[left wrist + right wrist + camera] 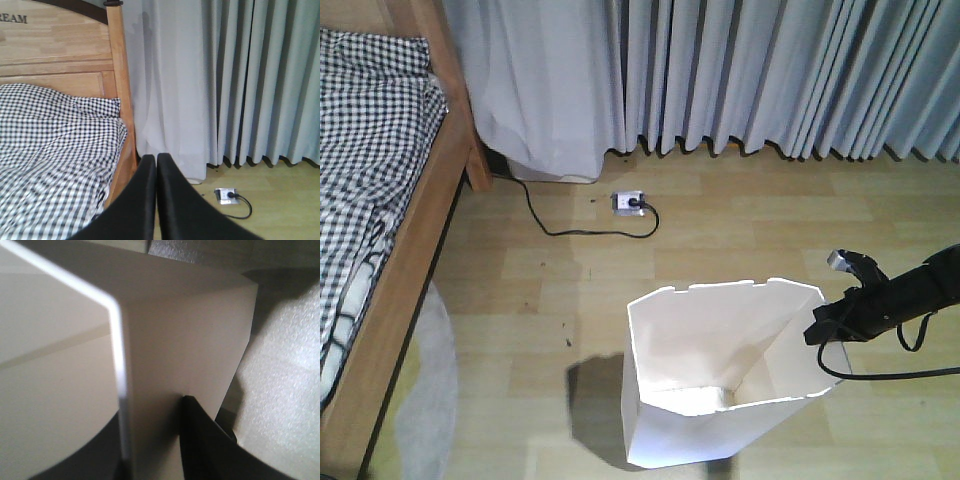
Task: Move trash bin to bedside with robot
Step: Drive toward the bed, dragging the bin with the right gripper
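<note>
The white trash bin stands on the wooden floor at lower centre, and its cream inside shows. My right gripper, on a slim black arm with a trailing cable, is shut on the bin's right rim. In the right wrist view the bin's wall sits between the jaws of that gripper, one finger inside and one finger outside. The bed, with a light wooden frame and checked bedding, is at the left, well apart from the bin. My left gripper is shut and empty, facing the bed.
Grey curtains hang along the far wall. A floor socket with a black cable lies in front of them. A pale translucent sheet lies by the bed frame. Bare floor lies between the bin and the bed.
</note>
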Tool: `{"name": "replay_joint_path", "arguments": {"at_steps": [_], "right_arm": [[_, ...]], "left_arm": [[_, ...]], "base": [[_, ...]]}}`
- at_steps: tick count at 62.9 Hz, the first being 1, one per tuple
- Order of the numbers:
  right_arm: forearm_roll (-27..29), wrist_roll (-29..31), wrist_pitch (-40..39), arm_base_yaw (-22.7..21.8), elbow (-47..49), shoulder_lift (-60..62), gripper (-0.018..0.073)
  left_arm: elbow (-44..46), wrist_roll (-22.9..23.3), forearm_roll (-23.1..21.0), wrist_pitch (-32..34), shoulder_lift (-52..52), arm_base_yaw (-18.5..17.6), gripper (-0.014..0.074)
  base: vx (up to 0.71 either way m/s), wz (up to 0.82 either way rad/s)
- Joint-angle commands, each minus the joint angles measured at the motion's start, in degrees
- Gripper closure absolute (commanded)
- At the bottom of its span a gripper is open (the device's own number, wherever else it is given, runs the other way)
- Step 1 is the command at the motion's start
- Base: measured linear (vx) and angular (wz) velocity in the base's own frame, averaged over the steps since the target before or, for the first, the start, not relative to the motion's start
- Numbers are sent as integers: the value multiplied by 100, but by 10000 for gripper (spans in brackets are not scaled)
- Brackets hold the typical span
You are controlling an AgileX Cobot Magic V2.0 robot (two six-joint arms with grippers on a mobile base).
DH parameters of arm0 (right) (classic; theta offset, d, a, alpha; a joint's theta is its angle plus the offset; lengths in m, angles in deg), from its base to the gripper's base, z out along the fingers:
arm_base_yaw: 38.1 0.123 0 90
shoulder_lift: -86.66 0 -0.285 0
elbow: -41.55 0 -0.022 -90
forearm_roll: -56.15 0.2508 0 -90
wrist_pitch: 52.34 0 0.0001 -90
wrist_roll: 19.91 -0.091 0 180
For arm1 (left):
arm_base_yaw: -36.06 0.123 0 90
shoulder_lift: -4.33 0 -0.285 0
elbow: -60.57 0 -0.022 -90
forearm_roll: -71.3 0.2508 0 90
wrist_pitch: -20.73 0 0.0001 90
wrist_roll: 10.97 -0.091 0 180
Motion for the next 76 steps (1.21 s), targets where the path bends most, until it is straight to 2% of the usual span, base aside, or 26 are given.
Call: {"name": "replay_joint_path", "arguments": {"at_steps": [1,76], "right_arm": [[439,31,1140,-25,53,436,563],[439,31,1146,-25,53,436,563]], "left_arm": [[138,25,-8,417,27,-22,603],[138,25,-8,417,27,-22,603]], "base": [[33,-4],[29,2]]}}
